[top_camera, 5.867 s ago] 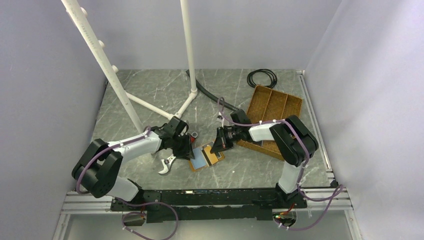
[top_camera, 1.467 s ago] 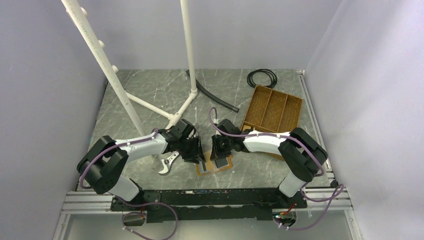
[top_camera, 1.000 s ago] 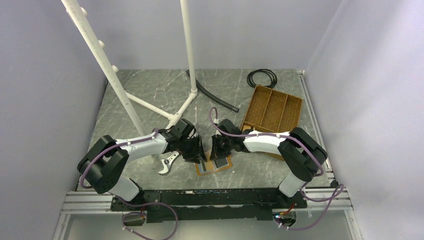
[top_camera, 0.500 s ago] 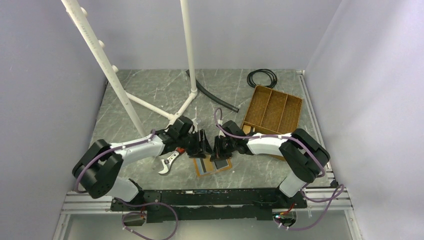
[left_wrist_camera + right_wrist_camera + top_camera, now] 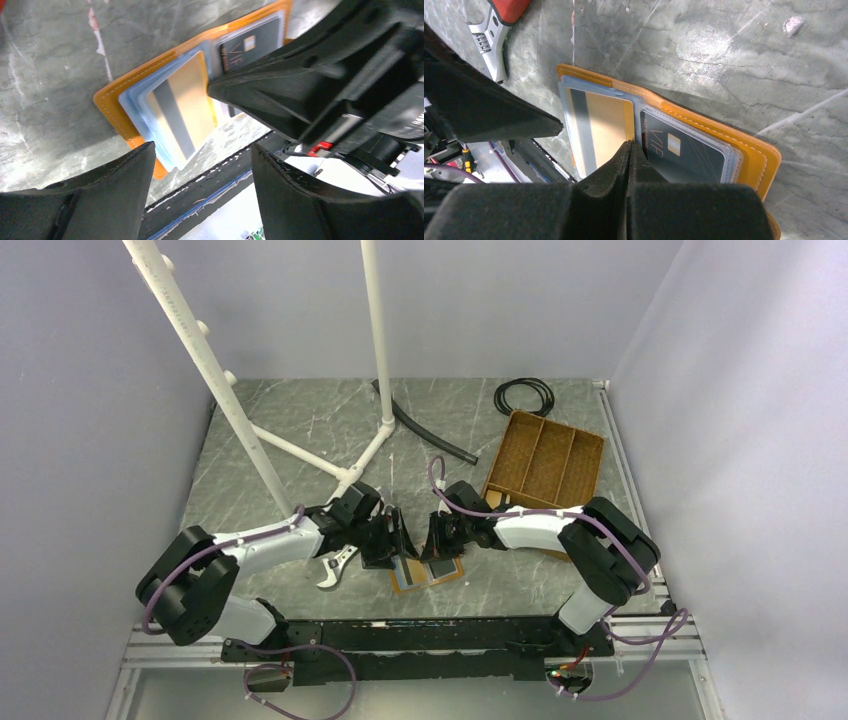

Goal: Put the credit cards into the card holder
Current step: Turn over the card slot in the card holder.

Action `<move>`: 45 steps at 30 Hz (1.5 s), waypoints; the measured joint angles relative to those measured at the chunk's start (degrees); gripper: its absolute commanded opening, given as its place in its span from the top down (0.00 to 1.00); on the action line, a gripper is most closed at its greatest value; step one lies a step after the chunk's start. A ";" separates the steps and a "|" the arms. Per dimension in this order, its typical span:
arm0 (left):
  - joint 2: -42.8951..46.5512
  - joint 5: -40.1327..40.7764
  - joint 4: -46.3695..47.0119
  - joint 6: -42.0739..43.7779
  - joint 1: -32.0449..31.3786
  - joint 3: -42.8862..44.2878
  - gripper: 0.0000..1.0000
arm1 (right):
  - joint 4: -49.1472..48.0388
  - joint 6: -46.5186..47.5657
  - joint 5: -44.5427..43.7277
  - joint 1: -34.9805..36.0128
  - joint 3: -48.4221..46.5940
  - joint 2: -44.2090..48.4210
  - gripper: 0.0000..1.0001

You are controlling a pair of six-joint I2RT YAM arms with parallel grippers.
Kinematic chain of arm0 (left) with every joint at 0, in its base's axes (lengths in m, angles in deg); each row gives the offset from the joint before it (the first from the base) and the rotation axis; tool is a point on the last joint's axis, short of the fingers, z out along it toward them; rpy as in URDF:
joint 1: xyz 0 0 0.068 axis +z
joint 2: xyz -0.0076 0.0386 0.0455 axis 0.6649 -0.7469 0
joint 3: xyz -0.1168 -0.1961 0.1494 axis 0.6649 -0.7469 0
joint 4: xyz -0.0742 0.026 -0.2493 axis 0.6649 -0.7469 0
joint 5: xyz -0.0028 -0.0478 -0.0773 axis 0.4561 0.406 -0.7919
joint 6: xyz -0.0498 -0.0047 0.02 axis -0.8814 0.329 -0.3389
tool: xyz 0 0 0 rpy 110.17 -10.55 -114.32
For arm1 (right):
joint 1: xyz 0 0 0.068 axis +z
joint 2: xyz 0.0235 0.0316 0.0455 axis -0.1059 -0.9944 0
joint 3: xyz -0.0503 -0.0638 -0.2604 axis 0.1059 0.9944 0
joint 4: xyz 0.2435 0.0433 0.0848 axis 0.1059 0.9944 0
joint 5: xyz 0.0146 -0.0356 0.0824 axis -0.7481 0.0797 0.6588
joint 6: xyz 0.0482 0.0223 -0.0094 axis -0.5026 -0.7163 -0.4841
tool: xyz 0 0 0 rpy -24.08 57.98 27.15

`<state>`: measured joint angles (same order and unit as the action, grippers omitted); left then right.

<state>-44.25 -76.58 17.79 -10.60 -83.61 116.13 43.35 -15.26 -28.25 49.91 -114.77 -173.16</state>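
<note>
Soft even overhead light, faint shadows, slight sheen on card holder [image 5: 751, 152]

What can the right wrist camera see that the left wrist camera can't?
Only the right wrist view shows the silver wrench head. Only the left wrist view shows the left gripper with both fingers spread apart. Both show the open card holder with a gold card and a dark card tucked inside, and the right gripper, shut, its tip between the two cards.

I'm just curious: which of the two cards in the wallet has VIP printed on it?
The dark card; the gold card beside it has only a grey stripe.
</note>
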 measured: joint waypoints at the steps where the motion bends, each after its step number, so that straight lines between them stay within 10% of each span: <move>1: -0.61 -0.09 0.26 -0.07 0.02 -0.39 0.25 | 0.00 0.02 0.02 -0.04 0.00 0.00 1.00; 27: -4.33 -1.88 4.46 0.04 -2.43 1.79 0.48 | 0.11 0.02 0.72 -0.42 0.09 0.02 0.99; 45: -10.71 -2.36 4.57 1.99 -2.91 9.46 0.37 | 10.97 2.49 -0.02 -6.80 0.13 8.46 0.85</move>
<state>-54.96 -78.94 22.36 -8.61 -86.52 125.60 54.32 -12.77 -28.28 43.12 -114.64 -164.70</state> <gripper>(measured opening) 0.611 0.139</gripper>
